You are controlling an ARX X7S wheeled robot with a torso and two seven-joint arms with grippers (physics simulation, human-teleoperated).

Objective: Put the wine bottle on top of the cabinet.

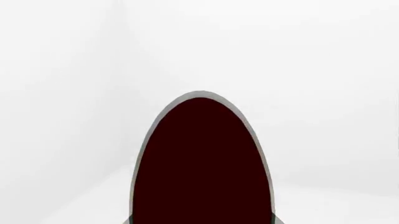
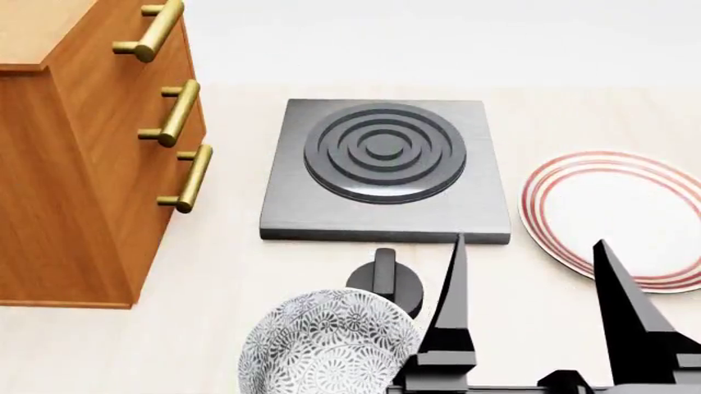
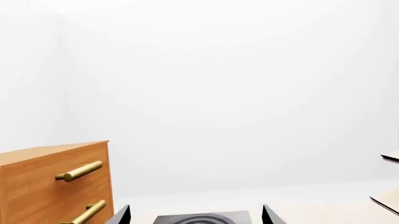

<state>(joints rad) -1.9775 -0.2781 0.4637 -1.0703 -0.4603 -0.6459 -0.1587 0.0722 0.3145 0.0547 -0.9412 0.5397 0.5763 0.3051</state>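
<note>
In the left wrist view a dark red-brown oval with a grey-green glass rim, the wine bottle [image 1: 203,158], fills the space between the jaws very close to the camera. My left gripper [image 1: 203,222] is shut on it; only slivers of its fingers show beside the bottle. The left arm and the bottle are out of the head view. The cabinet [image 2: 77,205], reddish-brown with brass bar handles and a lighter flat top, stands at the left, also seen in the right wrist view [image 3: 37,186]. My right gripper [image 2: 537,279] [image 3: 196,215] is open and holds nothing, high over the table.
A grey hob [image 2: 383,164] with raised rings lies mid-table. A red-rimmed white plate [image 2: 613,213] lies to the right. A patterned bowl [image 2: 323,349] sits near the front, with a dark round knob-like piece [image 2: 383,283] just behind it. Pale wooden edges [image 3: 386,201] show at the far right.
</note>
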